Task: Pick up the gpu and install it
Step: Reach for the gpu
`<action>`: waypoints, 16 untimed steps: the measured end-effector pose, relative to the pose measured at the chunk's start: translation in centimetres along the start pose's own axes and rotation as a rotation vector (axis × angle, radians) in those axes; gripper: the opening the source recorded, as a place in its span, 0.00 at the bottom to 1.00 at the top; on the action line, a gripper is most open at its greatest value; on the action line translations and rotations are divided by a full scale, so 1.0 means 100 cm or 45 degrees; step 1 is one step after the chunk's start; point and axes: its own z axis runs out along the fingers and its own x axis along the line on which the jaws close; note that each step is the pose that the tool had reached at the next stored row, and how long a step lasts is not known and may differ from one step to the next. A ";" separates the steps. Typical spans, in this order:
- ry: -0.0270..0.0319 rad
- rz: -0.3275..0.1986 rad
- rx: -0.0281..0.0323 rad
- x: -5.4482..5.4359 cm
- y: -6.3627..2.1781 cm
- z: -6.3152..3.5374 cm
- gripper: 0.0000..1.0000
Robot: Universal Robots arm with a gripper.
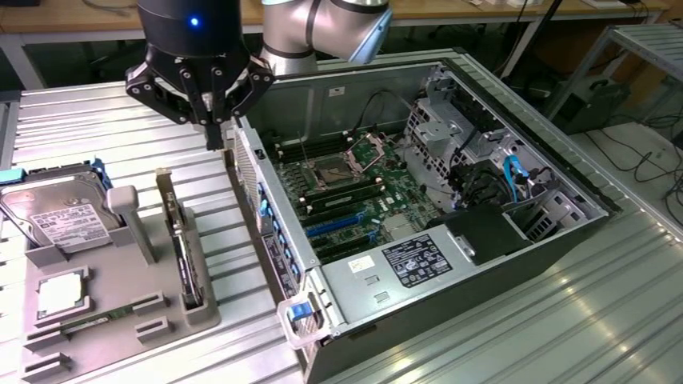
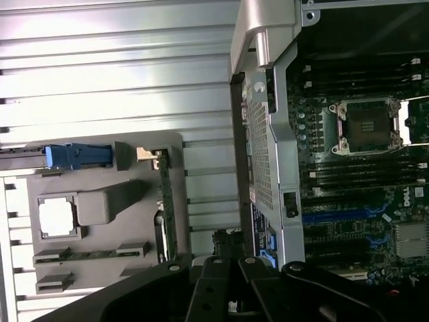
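One gpu near tool (apart)

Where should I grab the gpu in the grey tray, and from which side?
Probably its upper edge, near mid-length, coming straight down. The gpu stands on edge in a slot of the grey tray, so only that top strip is free, with flat faces either side to pinch.

Pretty bright, even room light. The ribbed metal table throws wide glare streaks, and in the wrist view it's nearly blown out white. Inside the computer case it's a lot dimmer, with the motherboard in shade. Shadows are soft.
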 end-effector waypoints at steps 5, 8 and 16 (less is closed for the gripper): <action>0.0000 0.000 0.0000 0.003 -0.0012 -0.0001 0.11; 0.0000 0.000 0.0001 0.005 -0.0021 -0.0002 0.11; 0.0000 0.000 0.0000 0.011 -0.0049 -0.0005 0.11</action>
